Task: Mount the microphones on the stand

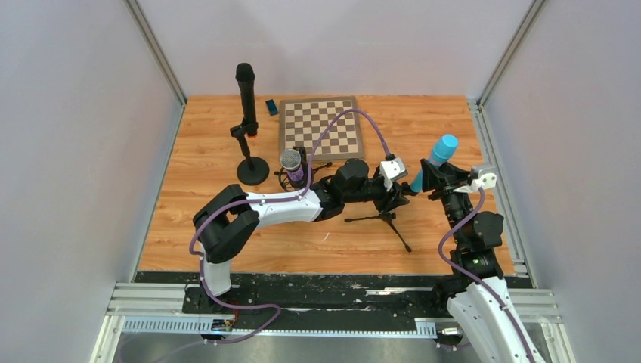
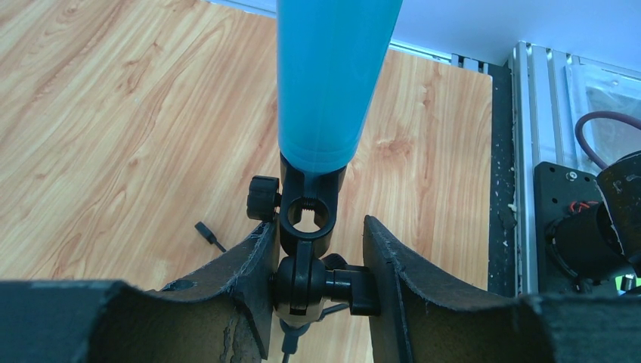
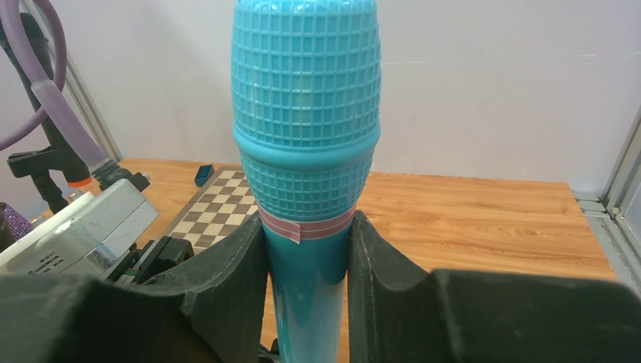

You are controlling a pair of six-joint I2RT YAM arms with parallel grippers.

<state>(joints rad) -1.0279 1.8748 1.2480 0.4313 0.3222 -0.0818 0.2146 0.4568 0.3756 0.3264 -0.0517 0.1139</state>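
Note:
My right gripper point(image 3: 306, 261) is shut on the light blue microphone point(image 3: 306, 113) just below its grille, holding it tilted over the right of the table point(image 1: 438, 155). The microphone's narrow lower end point(image 2: 325, 83) rests in the black clip point(image 2: 306, 215) of a small tripod stand point(image 1: 387, 219). My left gripper point(image 2: 321, 283) is shut on that stand's swivel joint and knob. The long black microphone point(image 1: 245, 94) stands upright in a round-base stand point(image 1: 252, 170). The purple microphone with a silver grille point(image 1: 292, 163) sits in a low stand beside it.
A chessboard point(image 1: 321, 127) lies at the back of the wooden table point(image 1: 423, 242), with a small dark blue block point(image 1: 271, 107) to its left. The left arm reaches across the middle. Metal rails edge the table on the right point(image 2: 529, 151).

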